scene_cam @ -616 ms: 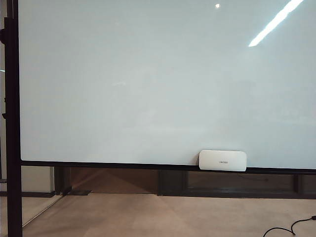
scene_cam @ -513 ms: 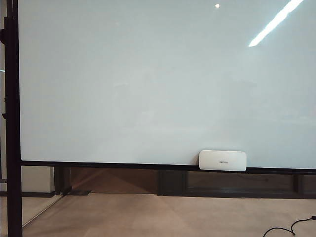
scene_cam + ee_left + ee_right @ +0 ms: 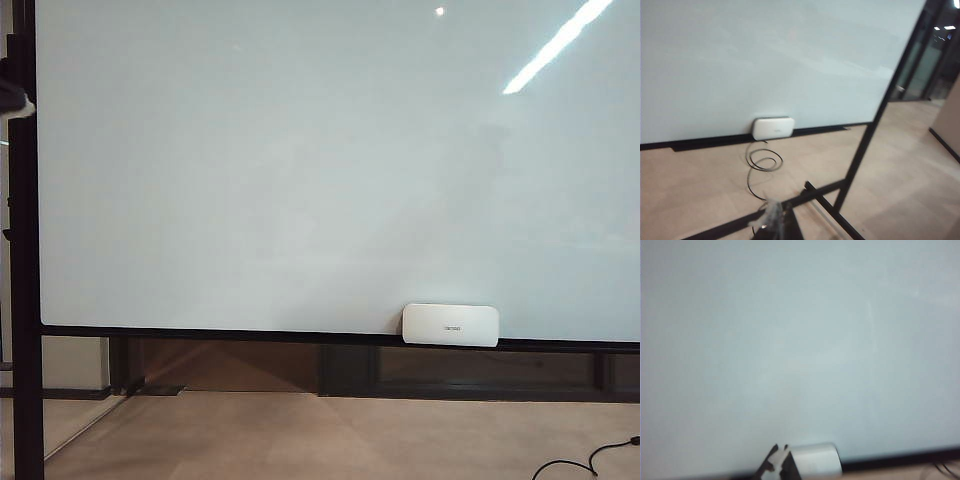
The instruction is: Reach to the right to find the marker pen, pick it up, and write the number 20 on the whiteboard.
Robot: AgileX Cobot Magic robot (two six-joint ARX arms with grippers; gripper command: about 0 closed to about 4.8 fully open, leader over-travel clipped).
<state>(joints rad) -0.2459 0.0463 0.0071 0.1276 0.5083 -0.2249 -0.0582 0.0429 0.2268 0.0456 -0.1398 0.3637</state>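
Observation:
The whiteboard fills the exterior view, glossy white in a thin black frame, and its surface is blank. The marker pen and the number 20 are out of view. Only the tip of my left gripper shows in the exterior view. My right gripper points at the whiteboard low down, its dark fingertips close together with nothing between them. My left gripper is only a blurred tip, facing the whiteboard from an angle; it is shut on nothing.
A small white eraser sits on the board's lower ledge, just behind the right fingertips as the white eraser. A coiled black cable lies on the beige floor below it. The black stand legs cross the floor.
The board and the eraser have not moved. A small pale blur has appeared at the left edge of the exterior view, over the board's black frame.

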